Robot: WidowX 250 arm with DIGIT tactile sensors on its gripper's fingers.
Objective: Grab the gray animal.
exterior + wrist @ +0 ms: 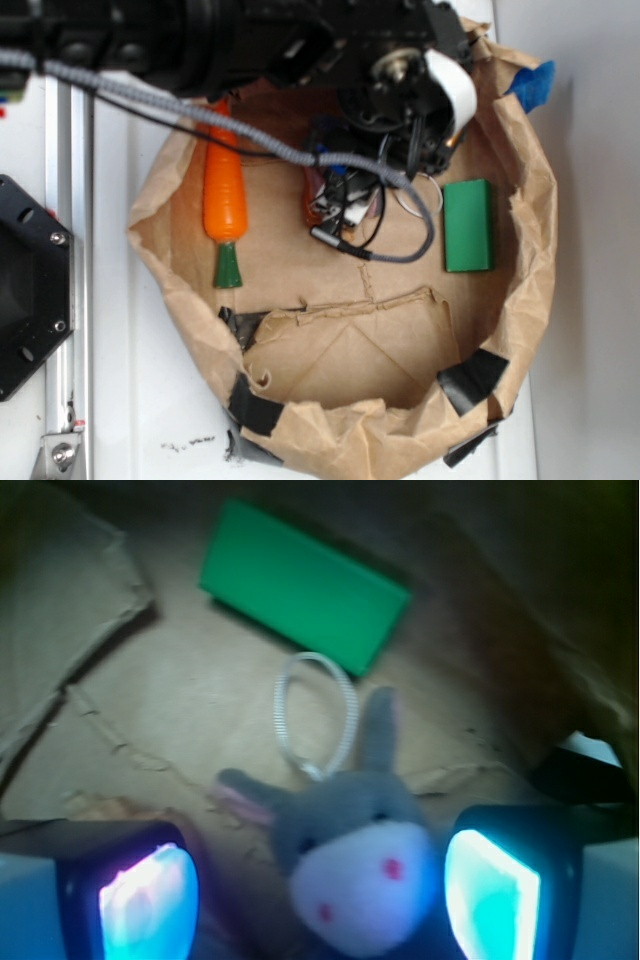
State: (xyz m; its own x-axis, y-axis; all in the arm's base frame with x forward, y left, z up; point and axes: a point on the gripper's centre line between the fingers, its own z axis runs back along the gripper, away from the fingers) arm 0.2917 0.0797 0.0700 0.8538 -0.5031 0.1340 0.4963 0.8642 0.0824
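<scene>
Looking through the wrist view, the gray animal (pixel 350 865) lies face up between the two glowing finger pads (pixel 148 900), its cream muzzle and red nostrils in the gap and its body cut off by the bottom edge. One ear stands upright, the other splays to the left, and a thin white loop (pixel 315 715) runs from its head toward the green block (pixel 305 585). The gripper (pixel 320 900) is spread wide, a pad on either side of the head; the view is blurred, so whether either pad touches the plush cannot be told, and nothing is clamped.

In the exterior view the arm and its cabling (pixel 330 160) cover the toy almost entirely; only part of the loop (pixel 415 200) shows beside the green block (pixel 468 225). All of this sits inside a rolled-down brown paper bag (pixel 340 440) patched with black tape. An orange carrot toy (pixel 225 200) with a green top lies well apart at the left of the bag's floor. A reddish object under the arm is too hidden to identify.
</scene>
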